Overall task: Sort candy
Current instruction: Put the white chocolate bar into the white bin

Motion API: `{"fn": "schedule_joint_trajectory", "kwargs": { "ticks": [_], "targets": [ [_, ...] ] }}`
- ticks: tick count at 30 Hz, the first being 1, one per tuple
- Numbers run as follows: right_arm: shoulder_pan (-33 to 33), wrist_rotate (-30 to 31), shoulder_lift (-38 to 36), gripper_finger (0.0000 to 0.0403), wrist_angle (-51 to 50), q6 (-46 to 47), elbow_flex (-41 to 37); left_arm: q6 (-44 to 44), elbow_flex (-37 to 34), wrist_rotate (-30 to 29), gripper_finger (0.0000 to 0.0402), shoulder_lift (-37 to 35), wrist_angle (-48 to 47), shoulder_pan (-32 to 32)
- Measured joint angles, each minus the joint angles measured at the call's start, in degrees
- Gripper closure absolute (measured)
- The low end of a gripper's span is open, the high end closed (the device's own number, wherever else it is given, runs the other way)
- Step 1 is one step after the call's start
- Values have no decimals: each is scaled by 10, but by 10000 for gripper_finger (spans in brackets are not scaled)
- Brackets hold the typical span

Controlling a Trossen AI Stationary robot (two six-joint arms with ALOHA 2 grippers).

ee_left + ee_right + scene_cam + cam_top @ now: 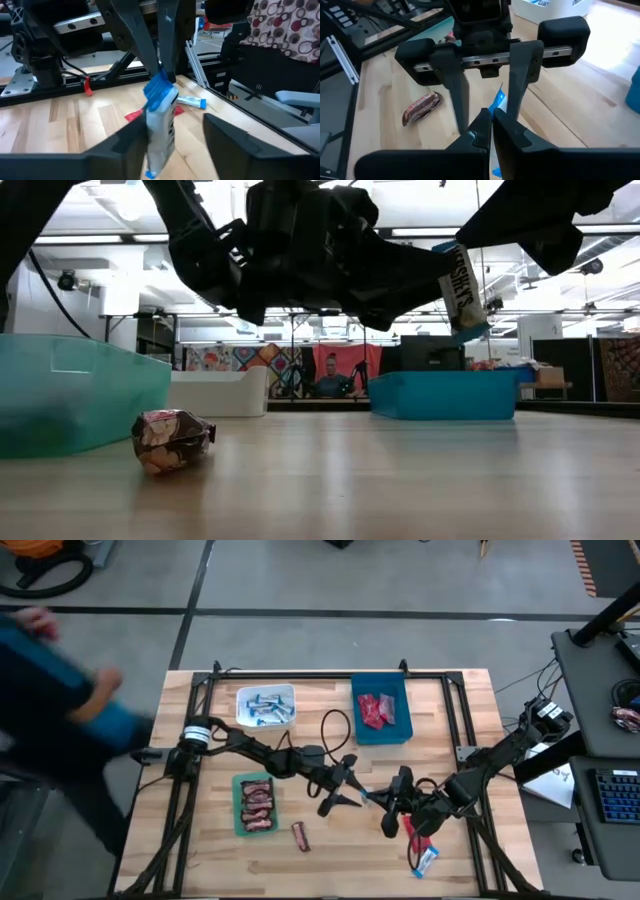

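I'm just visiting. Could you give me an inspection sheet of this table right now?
Surface: wooden table, level.
Job's things: white bin holds blue-and-white bars; blue bin holds red packets; green bin holds maroon bars; loose maroon bar; loose blue-and-white bar.
Clutter: nothing seen.
Grippers: right gripper shut on held bar mid-table; left gripper open around it.
Cables: black cable loops from the arms, above table.
Surroundings: person at left; keyboard at right.
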Motion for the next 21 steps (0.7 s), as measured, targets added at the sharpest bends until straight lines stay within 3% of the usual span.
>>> {"fn": "schedule_joint_trajectory", "kwargs": {
  "ticks": [7,14,21],
  "targets": [
    [0,14,0,394,-1,-31,0,-11,0,0,379,-2,-2,7],
    [0,42,0,385,-1,-38,0,-35,-1,14,388,-23,-39,19],
    [0,112,-1,307,-1,-38,0,17,-2,14,395,-107,-222,36]
  ]
}}
